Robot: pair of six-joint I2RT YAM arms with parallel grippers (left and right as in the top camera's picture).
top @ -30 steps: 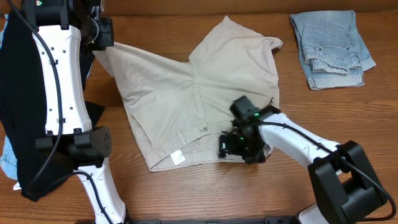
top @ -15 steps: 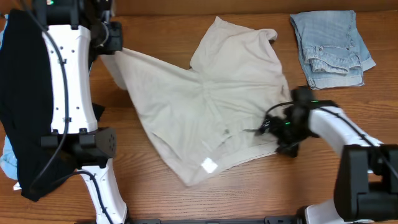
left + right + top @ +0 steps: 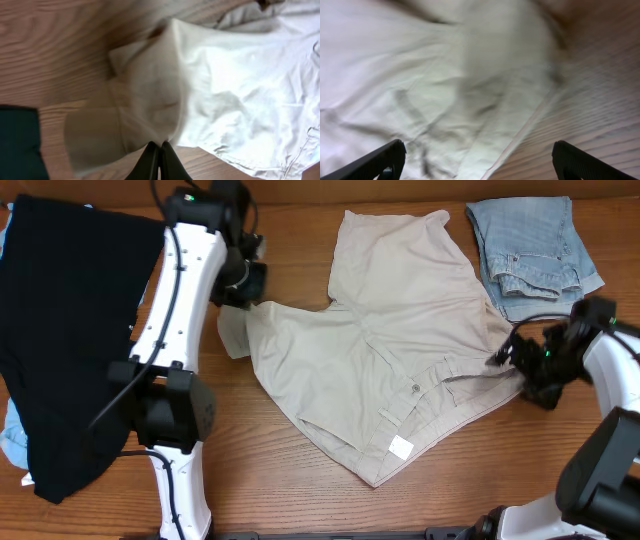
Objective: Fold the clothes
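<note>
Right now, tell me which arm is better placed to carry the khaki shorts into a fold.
Left, probably: the left gripper is shut on a leg hem of the khaki shorts, while the right gripper hovers open at the waistband.

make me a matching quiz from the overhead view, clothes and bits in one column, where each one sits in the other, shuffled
1 khaki shorts
2 black garment
3 denim shorts
4 white label

a folded, far right corner
b on the khaki waistband, near edge
c left side of the table
d spread across the middle

Pairs: 1-d, 2-c, 3-a, 4-b
</note>
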